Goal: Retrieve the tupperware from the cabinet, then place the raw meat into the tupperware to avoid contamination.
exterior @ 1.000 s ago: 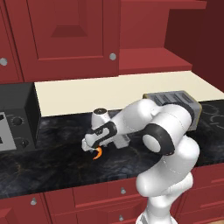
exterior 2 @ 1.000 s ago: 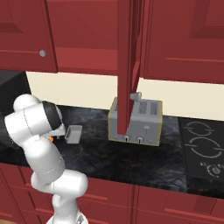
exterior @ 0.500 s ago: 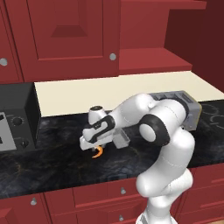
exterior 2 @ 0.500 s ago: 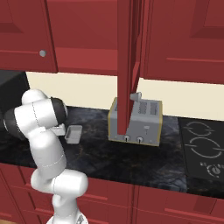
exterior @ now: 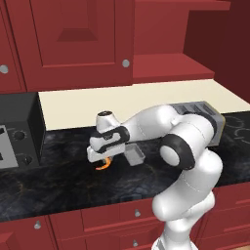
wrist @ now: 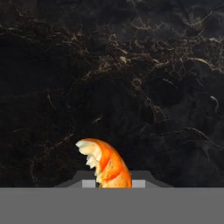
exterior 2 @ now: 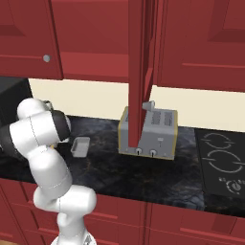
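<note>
The two small dark finger tips of the gripper are mostly cut off at the bottom of the hand view, behind the tiny orange curled shrimp-like raw meat, whose lower end is also cut off there, but the jaws can be seen closed on the meat. In the left base view the meat hangs half hidden under the white hand at centre left, and the small grey open-topped tupperware is partly covered by the white arm. In the right base view the arm's bulk at the left hides the hand, and the big silver four-slot toaster is partly masked by the open dark red cabinet door.
</note>
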Controlling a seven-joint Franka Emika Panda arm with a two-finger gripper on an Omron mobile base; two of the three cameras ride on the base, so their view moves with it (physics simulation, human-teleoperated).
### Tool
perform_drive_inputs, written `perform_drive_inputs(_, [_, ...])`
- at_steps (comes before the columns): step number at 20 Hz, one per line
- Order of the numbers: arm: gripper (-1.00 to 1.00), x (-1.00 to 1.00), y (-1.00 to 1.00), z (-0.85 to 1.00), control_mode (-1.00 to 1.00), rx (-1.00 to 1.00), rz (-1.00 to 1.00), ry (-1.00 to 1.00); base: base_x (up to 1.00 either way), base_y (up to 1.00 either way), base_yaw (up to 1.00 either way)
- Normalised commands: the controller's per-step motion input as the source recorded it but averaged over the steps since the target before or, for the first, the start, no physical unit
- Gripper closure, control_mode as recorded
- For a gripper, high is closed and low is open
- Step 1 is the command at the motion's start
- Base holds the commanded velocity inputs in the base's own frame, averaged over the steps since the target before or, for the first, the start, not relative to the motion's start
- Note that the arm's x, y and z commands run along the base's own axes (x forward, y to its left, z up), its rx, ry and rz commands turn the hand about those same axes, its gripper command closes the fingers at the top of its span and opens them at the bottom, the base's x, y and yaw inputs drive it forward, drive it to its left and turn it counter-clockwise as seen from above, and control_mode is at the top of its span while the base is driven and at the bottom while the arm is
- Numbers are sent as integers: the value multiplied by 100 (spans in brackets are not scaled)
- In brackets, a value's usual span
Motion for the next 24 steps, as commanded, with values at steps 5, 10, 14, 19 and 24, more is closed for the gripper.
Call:
perform_drive_inputs(5, [100,-15,-7,53,-100,0,0,-9,0,0,0])
perform_drive_inputs(10, [100,-15,-22,45,-100,1,-1,-6,0,0,0])
perform_drive_inputs(14, [100,-15,-31,35,-100,2,-3,-4,0,0,0])
perform_drive_inputs(19, [100,-14,-40,17,-100,1,-4,-1,0,0,0])
perform_drive_inputs(24, [100,-3,-49,3,-100,0,-5,-1,0,0,0])
